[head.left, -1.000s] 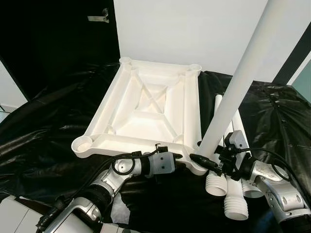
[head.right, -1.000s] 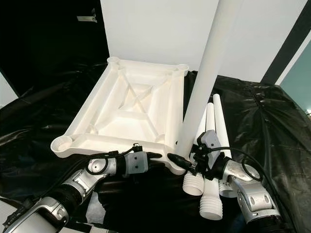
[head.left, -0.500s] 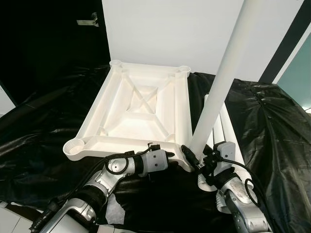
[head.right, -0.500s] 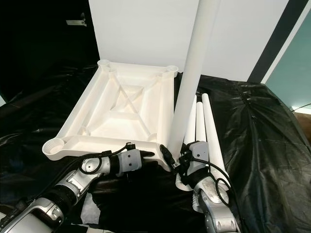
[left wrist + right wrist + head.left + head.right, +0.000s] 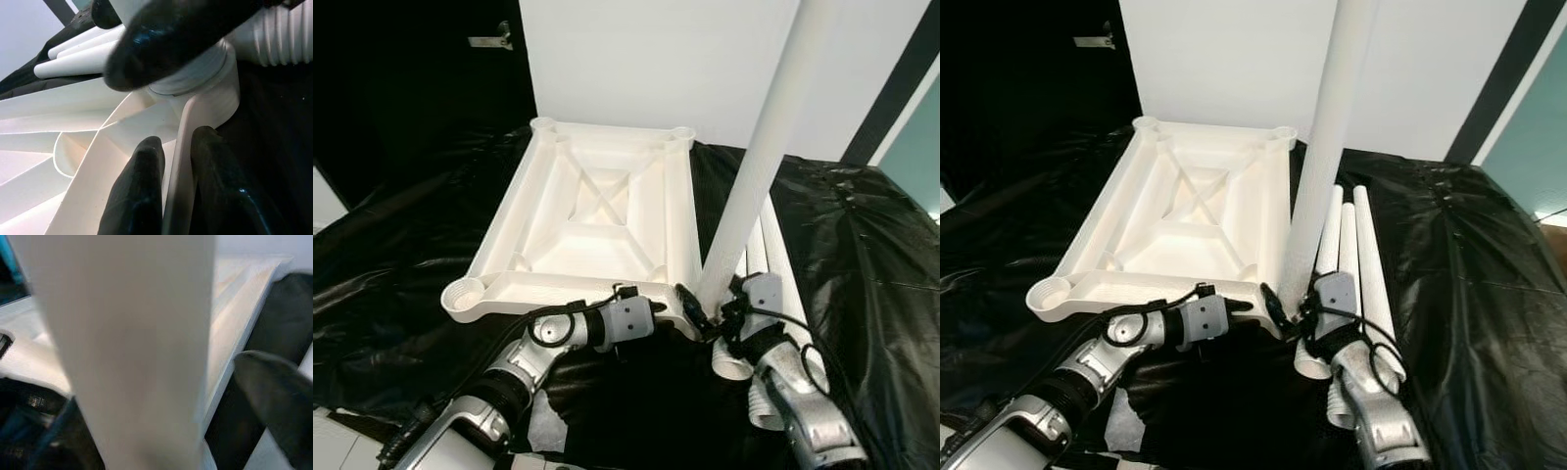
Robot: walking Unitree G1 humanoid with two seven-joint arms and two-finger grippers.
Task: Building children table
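Pinching the near rim of the upside-down tabletop (image 5: pixel 597 211) with the left gripper (image 5: pixel 663 311), right gripper (image 5: pixel 705 315) open around the upright leg (image 5: pixel 759 166) seated at the tabletop's near right corner socket.

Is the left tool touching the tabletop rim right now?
Touching. In the left wrist view the left tool has one black finger on each side of the white tabletop rim, both pressed against the plastic wall near the corner socket.
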